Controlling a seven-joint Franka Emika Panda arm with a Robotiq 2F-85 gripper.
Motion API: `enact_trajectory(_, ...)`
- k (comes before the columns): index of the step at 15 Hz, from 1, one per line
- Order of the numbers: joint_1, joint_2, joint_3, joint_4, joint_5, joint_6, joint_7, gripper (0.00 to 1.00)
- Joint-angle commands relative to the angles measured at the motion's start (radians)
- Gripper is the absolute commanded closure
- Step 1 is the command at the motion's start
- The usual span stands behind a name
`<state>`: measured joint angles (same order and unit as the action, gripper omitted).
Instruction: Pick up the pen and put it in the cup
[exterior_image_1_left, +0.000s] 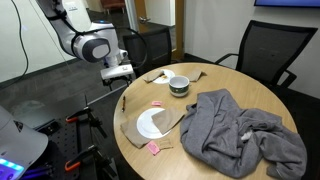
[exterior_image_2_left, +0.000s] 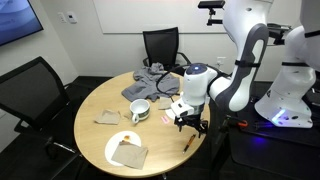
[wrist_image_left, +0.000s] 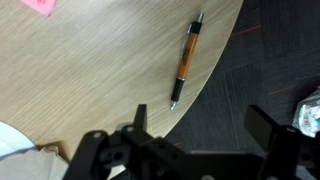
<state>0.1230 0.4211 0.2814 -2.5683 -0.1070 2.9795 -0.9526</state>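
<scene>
Tool (wrist_image_left: 200, 128) wide open, empty, hovering above pen (wrist_image_left: 185, 60)

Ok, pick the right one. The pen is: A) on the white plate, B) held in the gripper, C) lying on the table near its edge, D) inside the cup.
C: in the wrist view the pen lies flat on the table by its rim, clear of the open gripper.
</scene>
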Motion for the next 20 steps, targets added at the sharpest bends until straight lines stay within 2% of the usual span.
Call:
enact_trajectory(1,-0.028,0.006,0.018,0.003,-0.046,-0.003,0.034,0.0)
enact_trajectory(4,-0.028,0.007,0.016,0.004,-0.047,-0.003,0.034,0.0)
enact_trajectory(11,0.079,-0.006,-0.092,-0.001,-0.18,0.016,0.188,0.0)
enact_trajectory(16,0.094,0.016,-0.106,0.005,-0.241,0.034,0.272,0.0)
enact_trajectory(20,0.072,0.057,-0.091,0.021,-0.259,0.055,0.286,0.0)
